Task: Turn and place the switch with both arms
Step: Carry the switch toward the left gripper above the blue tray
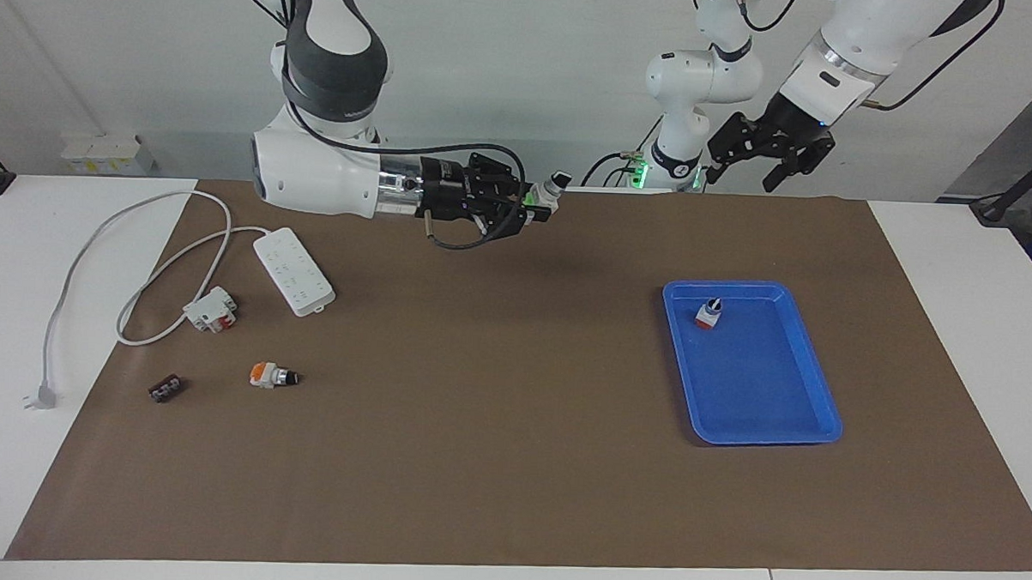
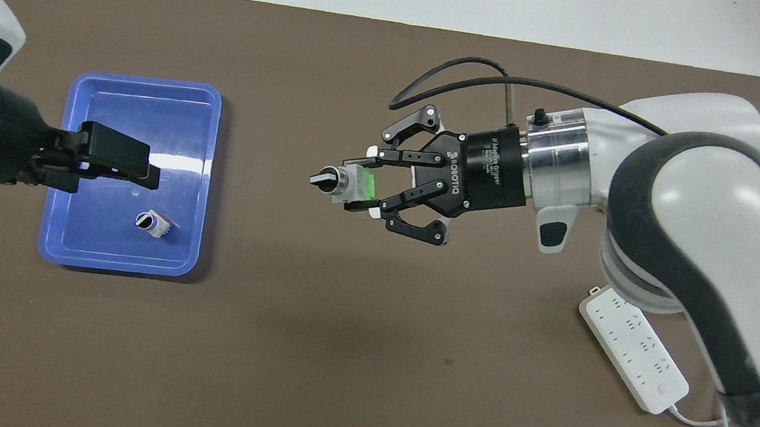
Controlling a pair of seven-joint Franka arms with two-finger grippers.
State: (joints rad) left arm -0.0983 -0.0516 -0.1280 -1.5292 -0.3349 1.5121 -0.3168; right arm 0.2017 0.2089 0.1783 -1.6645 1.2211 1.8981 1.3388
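Risk ahead — a slip or a twist at handover, with only the green end of the switch (image 2: 347,186) pinched and the knob overhanging. Held aloft over bare mat, mid-table, clamped in the right gripper (image 2: 365,188). Long axis near level, black knob aimed toward the blue tray (image 2: 55,202). Left gripper (image 1: 770,153) unclenched, raised — carrying nothing.

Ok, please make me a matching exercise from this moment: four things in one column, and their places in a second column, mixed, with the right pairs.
Things:
1. green-ended switch
2. red-ended switch with the white and black knob
3. power strip
4. left tool

Places:
A. in the blue tray
B. up in the air, open, holding nothing
C. held in the shut right tool
D. on the brown mat, toward the right arm's end

Pairs: 1-C, 2-A, 3-D, 4-B
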